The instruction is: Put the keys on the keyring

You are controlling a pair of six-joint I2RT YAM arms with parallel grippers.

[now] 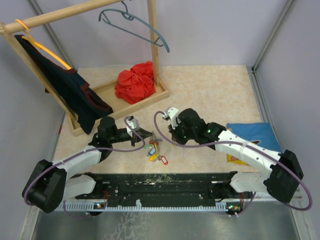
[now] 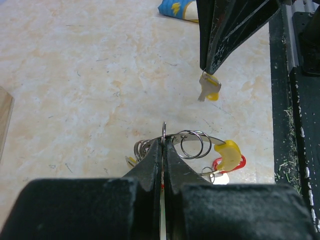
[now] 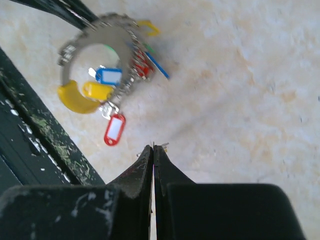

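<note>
left gripper [image 2: 163, 146] had its fingers pinched tight on the keyring [image 3: 63, 70], no gap showing, the ring's yellow section [image 2: 229, 153] off to one side. right gripper [image 3: 153, 148] was clamped narrow as well, nipping a yellow-tagged key [image 2: 209, 89] by its top; that key hung just beyond the ring, not touching it. the other keys [image 3: 107, 76], tagged blue, yellow and red, bunched at the ring between the two grippers, over the table [image 2: 75, 75] near its front edge. a red cloth [image 1: 135, 82] sat well back.
</note>
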